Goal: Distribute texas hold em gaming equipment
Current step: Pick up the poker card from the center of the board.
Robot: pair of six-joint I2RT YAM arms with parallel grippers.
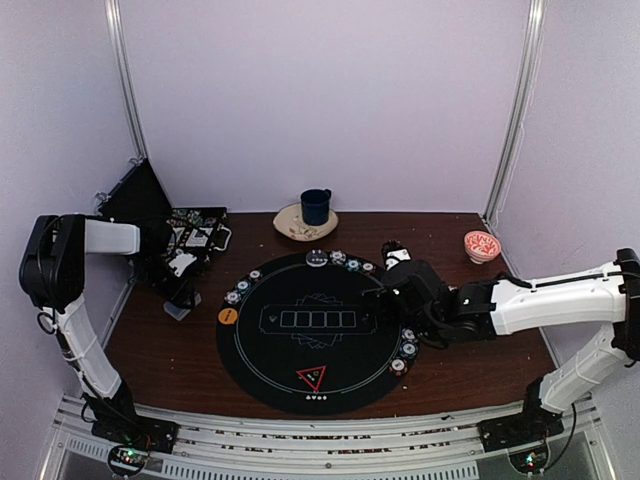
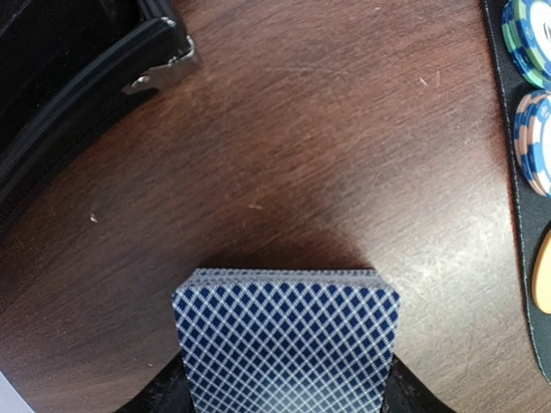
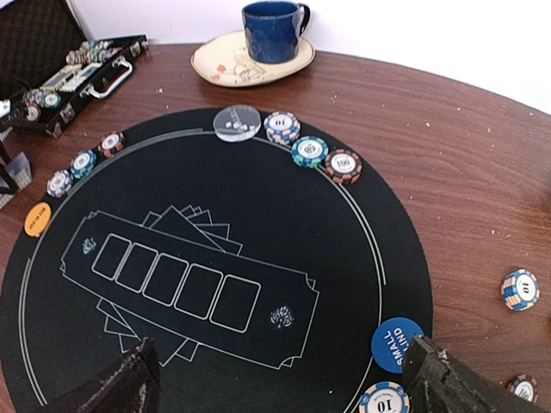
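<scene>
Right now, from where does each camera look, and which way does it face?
Top external: above and behind both arms, looking down on them and the poker mat.
Left wrist: on the left arm, facing the table; left end effector grips a card deck.
Right wrist: over the mat, facing the blue mug; open right end effector shows.
Shared by wrist views: the orange button disc.

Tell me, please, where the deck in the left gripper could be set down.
The middle of the black mat, at the five card outlines, is bare. Bare wood also lies between the black case and the mat's left rim. Crowded: the mat's rim, lined with poker chips and discs.
</scene>
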